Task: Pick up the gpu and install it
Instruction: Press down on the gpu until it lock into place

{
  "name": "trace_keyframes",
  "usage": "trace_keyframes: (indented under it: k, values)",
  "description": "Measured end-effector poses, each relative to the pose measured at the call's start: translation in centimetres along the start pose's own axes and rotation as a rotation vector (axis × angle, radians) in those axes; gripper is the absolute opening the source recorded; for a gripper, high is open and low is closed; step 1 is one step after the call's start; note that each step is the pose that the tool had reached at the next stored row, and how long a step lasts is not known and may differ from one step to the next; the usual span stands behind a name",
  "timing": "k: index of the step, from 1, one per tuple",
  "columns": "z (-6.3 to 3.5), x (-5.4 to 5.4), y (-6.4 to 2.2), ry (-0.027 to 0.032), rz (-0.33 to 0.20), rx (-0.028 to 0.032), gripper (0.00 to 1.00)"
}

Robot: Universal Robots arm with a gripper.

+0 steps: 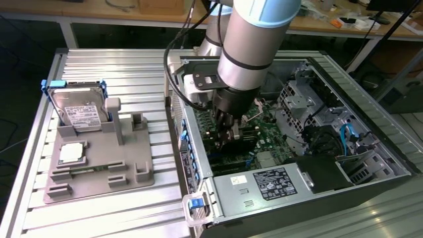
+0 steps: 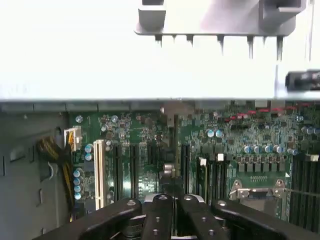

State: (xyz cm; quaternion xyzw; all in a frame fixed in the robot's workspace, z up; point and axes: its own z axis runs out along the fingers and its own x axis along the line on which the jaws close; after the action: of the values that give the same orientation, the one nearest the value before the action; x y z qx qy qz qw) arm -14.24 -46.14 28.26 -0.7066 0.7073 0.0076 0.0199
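My gripper (image 1: 230,131) is down inside the open computer case (image 1: 390,144), over the green motherboard (image 1: 272,133). Its fingers are shut, tips together. Right under them the gpu (image 1: 233,147) stands on edge on the board as a thin dark card. The wrist view looks along the shut gripper (image 2: 174,201) at the gpu (image 2: 174,150), seen edge-on as a narrow dark line running between the expansion slots of the motherboard (image 2: 145,135). Whether the tips pinch the card's upper edge or only rest on it I cannot tell.
On the metal table to the exterior view's left a grey fixture (image 1: 99,176) holds the silver hard drive (image 1: 79,113) with blue handles and a square CPU chip (image 1: 71,153). In the case are a power supply (image 1: 264,183), a drive cage (image 1: 300,101) and cables.
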Motion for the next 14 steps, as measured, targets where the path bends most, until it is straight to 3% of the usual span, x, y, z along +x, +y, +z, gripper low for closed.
trace_keyframes:
  k: [1, 2, 6, 10, 12, 14]
  values:
    - [-0.02, 0.0, 1.75, -0.0008, 0.000, 0.0021, 0.11]
    - [0.46, 0.0, 2.66, -0.0004, 0.000, 0.0025, 0.11]
    - [1.18, 0.1, 2.69, 0.0008, 0.000, 0.0017, 0.11]
    - [1.22, 0.1, 2.68, 0.0000, 0.000, 0.0023, 0.11]
    - [0.71, 0.0, 2.64, -0.0022, 0.000, 0.0060, 0.11]
    - [-0.26, -0.1, 2.67, 0.0029, 0.000, 0.0058, 0.11]
